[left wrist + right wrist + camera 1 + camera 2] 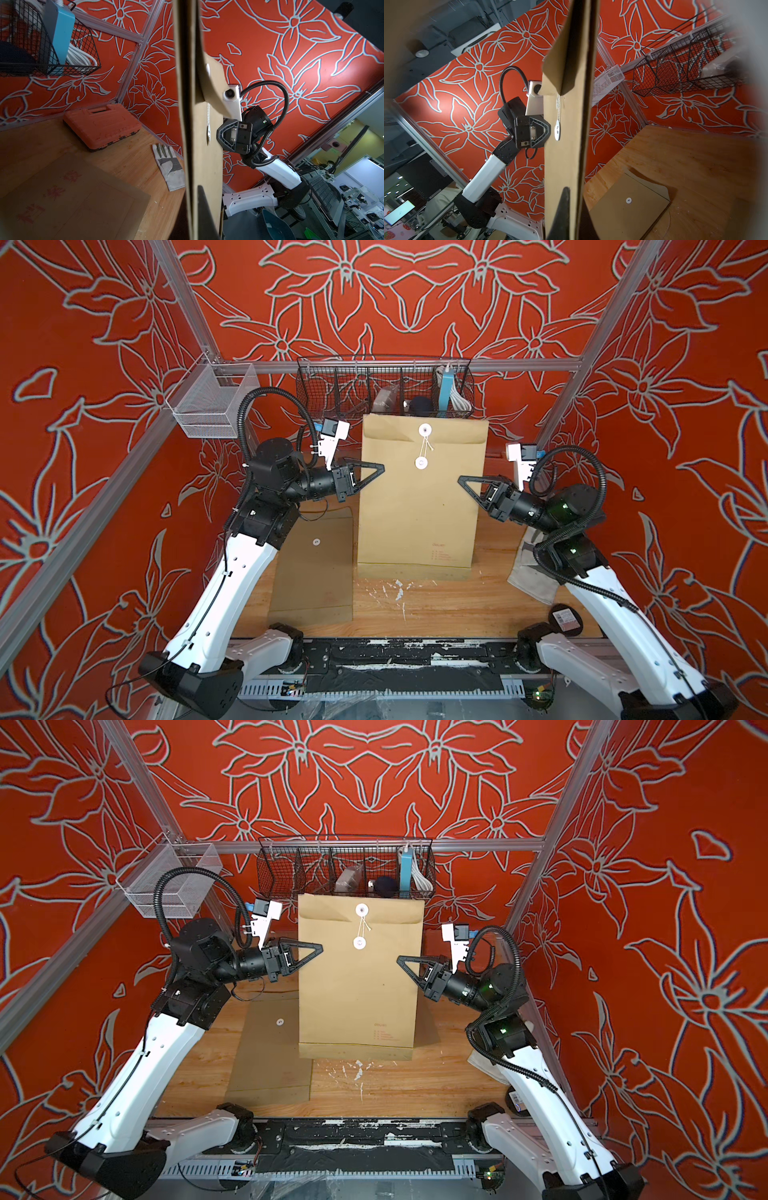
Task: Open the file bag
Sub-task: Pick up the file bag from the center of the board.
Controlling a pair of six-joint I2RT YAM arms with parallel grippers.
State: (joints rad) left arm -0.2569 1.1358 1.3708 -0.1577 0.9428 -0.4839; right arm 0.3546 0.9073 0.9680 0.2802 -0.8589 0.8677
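Observation:
A brown paper file bag hangs in the air between my two arms, its front face turned up toward the top views. The flap is down. A white string runs between the upper disc and the lower disc. My left gripper is shut on the bag's left edge. On the opposite edge my right gripper clamps the bag, one finger on each face.
A second brown bag lies flat on the wooden table under my left arm. A black wire basket hangs on the back rail and a white mesh basket on the left side rail. A grey glove and an orange tool case lie at the right.

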